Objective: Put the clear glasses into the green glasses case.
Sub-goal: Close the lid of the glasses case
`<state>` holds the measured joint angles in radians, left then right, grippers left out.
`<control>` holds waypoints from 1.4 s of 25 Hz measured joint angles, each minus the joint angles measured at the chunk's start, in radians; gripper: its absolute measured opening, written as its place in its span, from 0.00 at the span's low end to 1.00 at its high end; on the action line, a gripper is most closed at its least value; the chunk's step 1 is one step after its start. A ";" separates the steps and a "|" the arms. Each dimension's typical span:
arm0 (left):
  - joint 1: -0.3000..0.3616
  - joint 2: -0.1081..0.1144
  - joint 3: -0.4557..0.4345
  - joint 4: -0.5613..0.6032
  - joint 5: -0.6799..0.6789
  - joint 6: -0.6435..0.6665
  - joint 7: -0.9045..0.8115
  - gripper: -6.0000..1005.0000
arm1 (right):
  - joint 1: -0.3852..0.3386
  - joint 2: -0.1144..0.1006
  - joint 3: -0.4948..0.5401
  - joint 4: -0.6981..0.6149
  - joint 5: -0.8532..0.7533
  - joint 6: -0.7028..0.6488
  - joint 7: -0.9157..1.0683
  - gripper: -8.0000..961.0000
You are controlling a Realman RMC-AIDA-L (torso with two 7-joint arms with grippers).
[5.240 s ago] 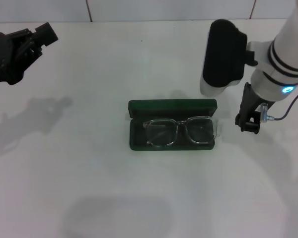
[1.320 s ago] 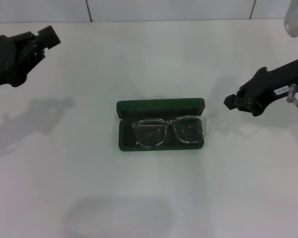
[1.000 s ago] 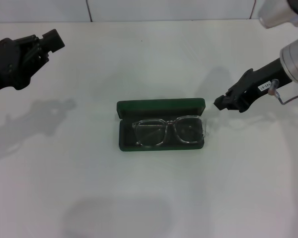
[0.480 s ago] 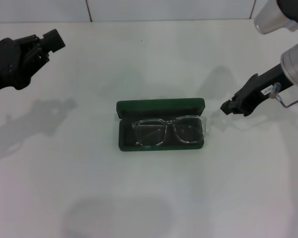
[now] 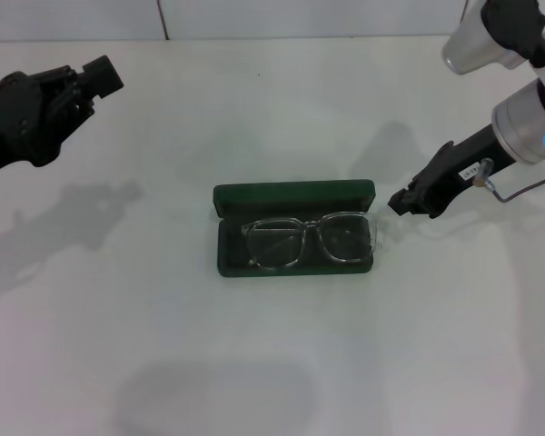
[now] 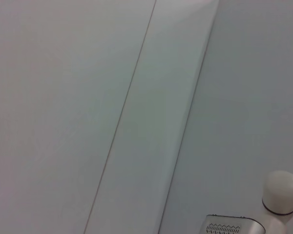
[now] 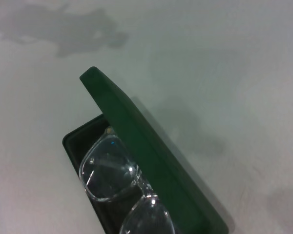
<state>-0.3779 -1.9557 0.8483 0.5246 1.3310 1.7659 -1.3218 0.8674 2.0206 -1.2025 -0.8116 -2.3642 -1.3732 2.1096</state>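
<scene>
The green glasses case (image 5: 294,193) sat near the middle of the table (image 5: 272,363), its lid standing up along the far edge and its tray opening toward the robot. The clear glasses (image 5: 311,241) lay inside the tray, lenses side by side across its width, with the right end of the frame reaching the tray's right wall. The right gripper (image 5: 401,202) hung just beside the case's right end, level with the lid and apart from it. The left gripper (image 5: 100,76) was well off to the left and farther back, over bare table, far from the case.
</scene>
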 joint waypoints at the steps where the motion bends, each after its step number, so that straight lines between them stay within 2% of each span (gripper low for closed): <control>1: 0.000 0.000 0.000 0.000 0.000 0.000 0.000 0.06 | 0.004 0.000 0.000 0.008 0.001 0.006 -0.003 0.01; 15: 0.005 0.000 0.000 0.000 0.000 0.001 0.004 0.06 | 0.037 0.001 0.000 0.106 0.025 0.051 -0.050 0.01; 35: 0.014 -0.002 0.000 0.000 0.000 0.001 0.004 0.06 | 0.042 -0.005 0.000 0.133 0.072 0.057 -0.083 0.01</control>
<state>-0.3641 -1.9574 0.8482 0.5246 1.3315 1.7671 -1.3180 0.9096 2.0154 -1.2024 -0.6782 -2.2922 -1.3157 2.0266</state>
